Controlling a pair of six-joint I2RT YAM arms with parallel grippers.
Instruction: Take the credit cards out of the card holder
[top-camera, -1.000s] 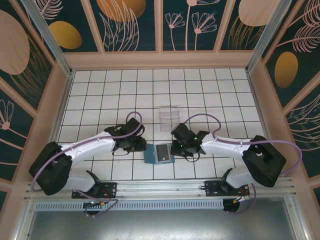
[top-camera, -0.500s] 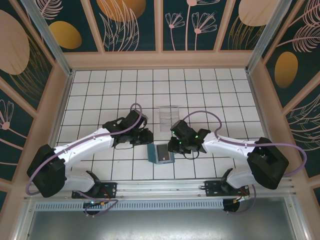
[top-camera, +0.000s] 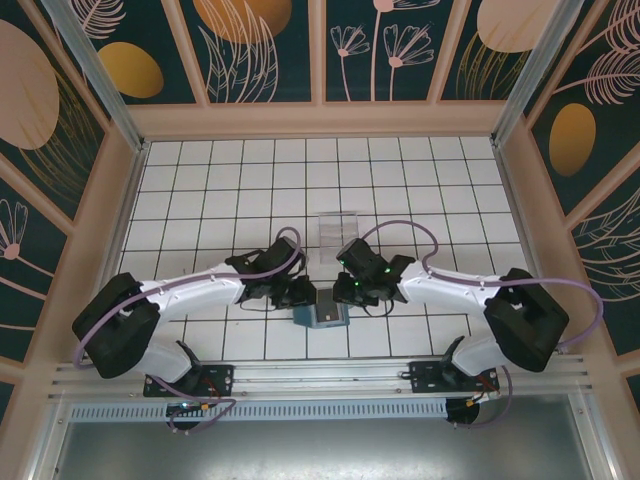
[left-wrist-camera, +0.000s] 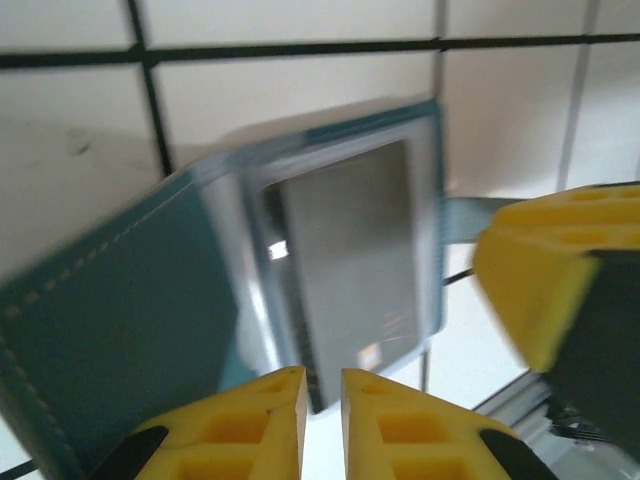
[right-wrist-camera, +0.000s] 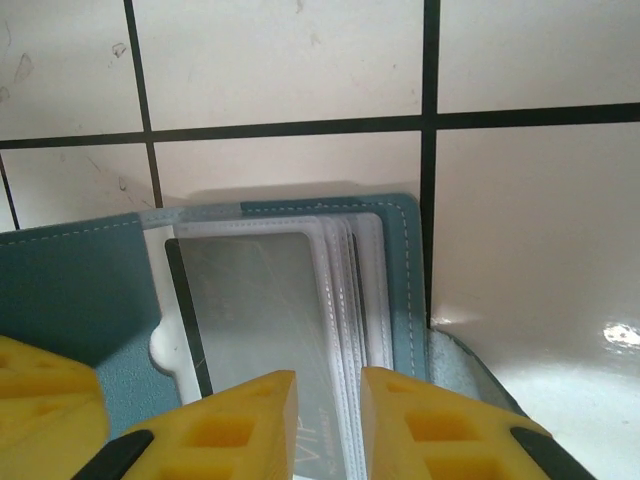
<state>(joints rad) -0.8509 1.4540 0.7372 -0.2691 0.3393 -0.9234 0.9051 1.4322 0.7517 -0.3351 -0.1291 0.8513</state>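
Near the near edge of the tabletop (top-camera: 220, 180), the left tool (top-camera: 300, 293) had swung in to the open card holder (top-camera: 320, 308), opposite the right tool (top-camera: 345, 293); both stood almost closed over a sleeved credit card (left-wrist-camera: 350, 260), grip unclear, so extraction looked imminent

White tiled table (top-camera: 200, 200); on it card holder (top-camera: 322, 310); clear tray (top-camera: 337, 232).

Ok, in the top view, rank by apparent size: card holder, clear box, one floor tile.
1. Card holder and clear box: near alike, the holder partly covered, so unranked.
2. Floor tile: smallest.
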